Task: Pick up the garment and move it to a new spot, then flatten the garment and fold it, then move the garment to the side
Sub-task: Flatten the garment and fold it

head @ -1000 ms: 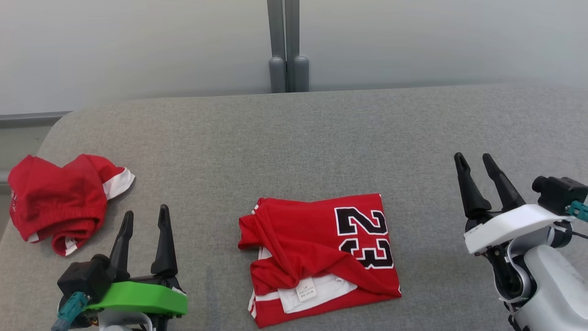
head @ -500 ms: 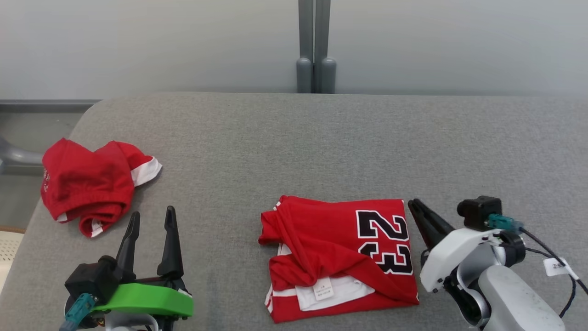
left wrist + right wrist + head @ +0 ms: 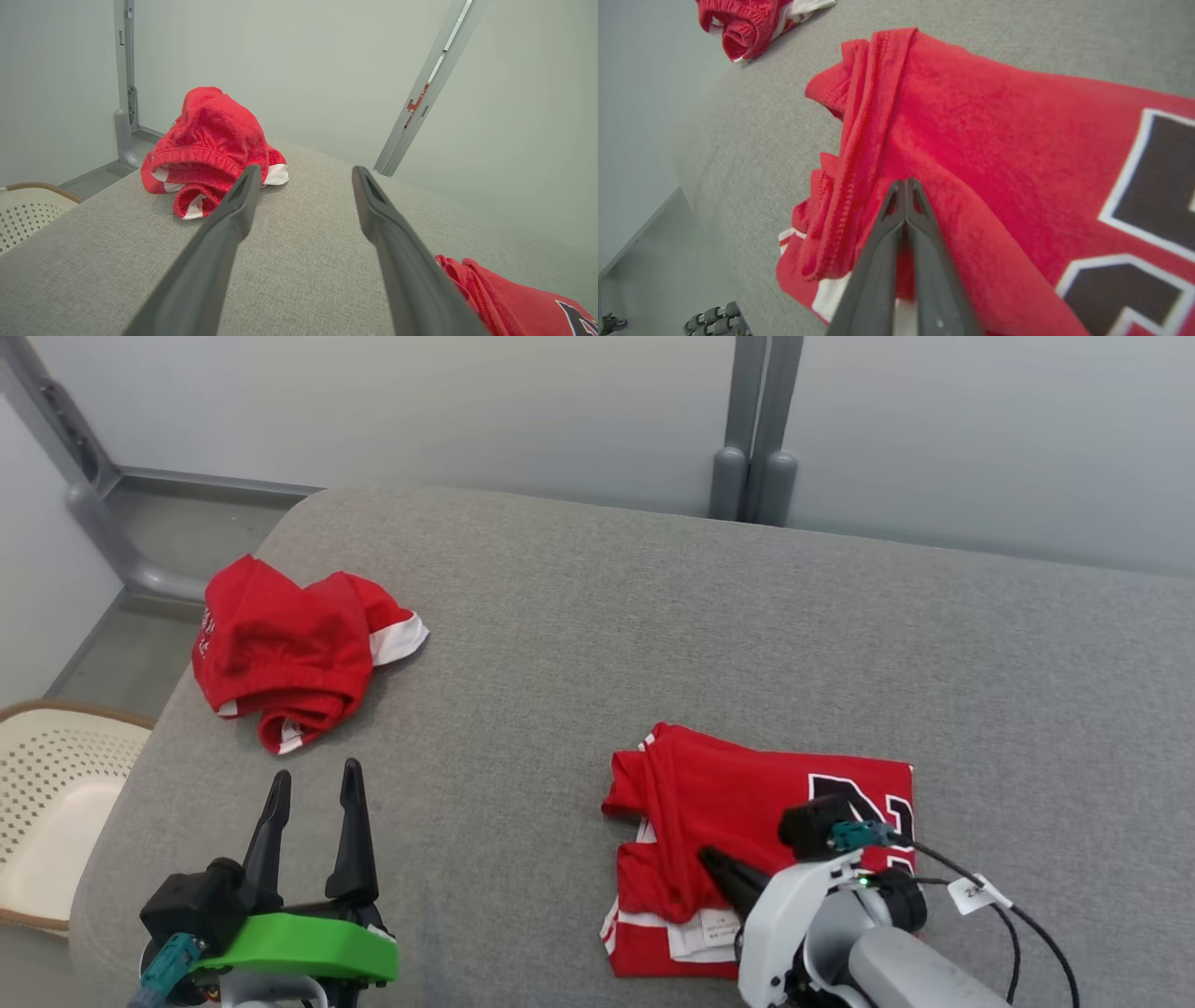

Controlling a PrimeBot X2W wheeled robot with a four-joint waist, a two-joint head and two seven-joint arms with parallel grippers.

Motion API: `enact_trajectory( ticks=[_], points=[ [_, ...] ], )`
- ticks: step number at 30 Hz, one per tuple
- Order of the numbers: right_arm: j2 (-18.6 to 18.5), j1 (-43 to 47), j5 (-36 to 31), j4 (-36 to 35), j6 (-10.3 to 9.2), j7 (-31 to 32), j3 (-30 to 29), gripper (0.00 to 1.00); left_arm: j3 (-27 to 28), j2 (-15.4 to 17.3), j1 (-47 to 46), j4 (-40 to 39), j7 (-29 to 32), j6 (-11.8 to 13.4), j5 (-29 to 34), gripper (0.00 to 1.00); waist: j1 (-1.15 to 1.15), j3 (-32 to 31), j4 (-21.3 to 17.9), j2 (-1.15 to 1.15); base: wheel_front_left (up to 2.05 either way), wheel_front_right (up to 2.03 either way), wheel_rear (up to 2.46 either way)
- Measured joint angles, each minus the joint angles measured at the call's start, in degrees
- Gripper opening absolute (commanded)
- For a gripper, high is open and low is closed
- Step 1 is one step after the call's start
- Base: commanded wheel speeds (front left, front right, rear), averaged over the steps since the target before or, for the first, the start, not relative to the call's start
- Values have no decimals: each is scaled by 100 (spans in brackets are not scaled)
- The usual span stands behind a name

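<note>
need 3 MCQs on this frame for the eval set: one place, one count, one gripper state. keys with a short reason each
1. Where does the crumpled red garment lie relative to the folded jersey?
A. on top of it
B. to the robot's right of it
C. apart, farther back on the robot's left

2. How many red garments lie on the grey cushion?
A. one
B. two
C. four

3. How do the jaws of the right gripper stand?
A. shut, tips over the jersey
B. wide open
C. clamped on a bottle

Key:
1 C, bare grey cushion separates them in the head view.
2 B, the crumpled one plus the jersey.
3 A, the right wrist view shows them pressed together over the red fold.
</note>
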Motion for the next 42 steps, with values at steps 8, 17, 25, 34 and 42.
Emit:
enact_trajectory(
  ticks=[8, 17, 25, 34, 42],
  points=[
    [272, -133, 953, -90, 0, -212, 911, 0, 62, -27, -16, 29, 0, -51, 52, 100, 0, 74, 231, 0, 0, 0, 0],
    [22, -539, 1972, -403, -1, -690, 1303, 0, 143, -53, -27, 33, 0, -76, 103, 100, 0, 99, 51, 0, 0, 0, 0],
    [-810, -770, 1924, -713, 0, -1190, 1018, 13, 229, -70, 6, -13, 1, -92, 148, 100, 0, 6, -289, 0, 0, 0, 0],
    [-1380, -637, 1249, -1011, 0, -1504, -276, 100, 356, -75, 97, -124, 0, -93, 196, 100, 0, -126, -852, 0, 0, 0, 0],
    [-1258, 50, 234, -1468, -1, -1537, -1597, 100, 470, -89, 110, -297, 0, -118, 375, 100, 0, -185, -1350, 0, 0, 0, 0]
  ],
)
